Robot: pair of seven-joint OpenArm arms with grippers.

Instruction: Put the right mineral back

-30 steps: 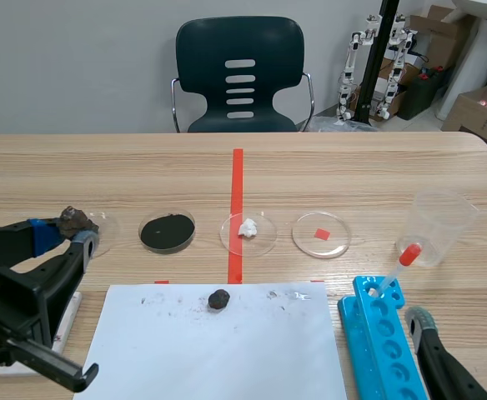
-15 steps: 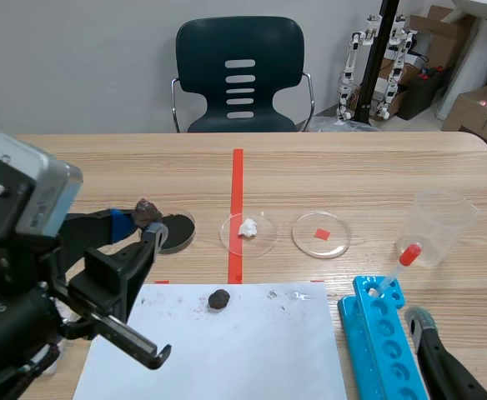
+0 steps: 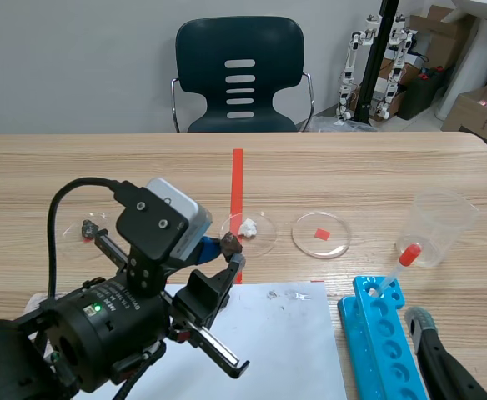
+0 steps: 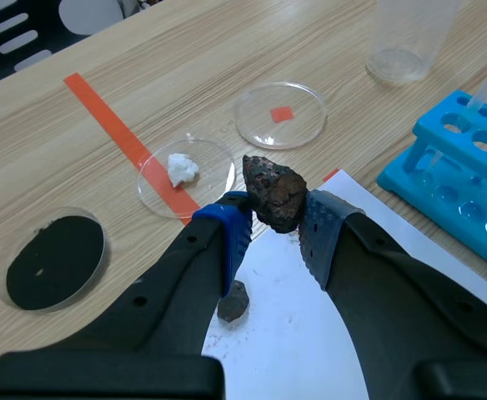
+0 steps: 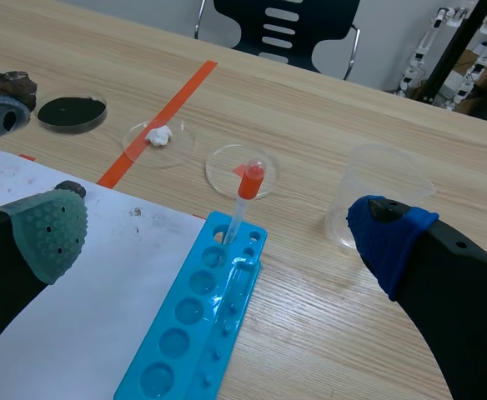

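Mineral lump (image 4: 274,193), rough, dark brown, jagged, is sitting clamped between the left gripper's (image 4: 273,223) pads above the white paper sheet's (image 4: 310,333) edge; the right gripper (image 5: 218,229) is gaping wide, holding nothing.

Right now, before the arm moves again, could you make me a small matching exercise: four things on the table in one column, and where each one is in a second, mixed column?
Things
1. brown rock
2. small dark stone
3. white lump
4. dropper

Places
A. lying on the white paper
B. standing in the blue rack
C. held in the left hand
D. inside a clear dish

Pairs: 1-C, 2-A, 3-D, 4-B
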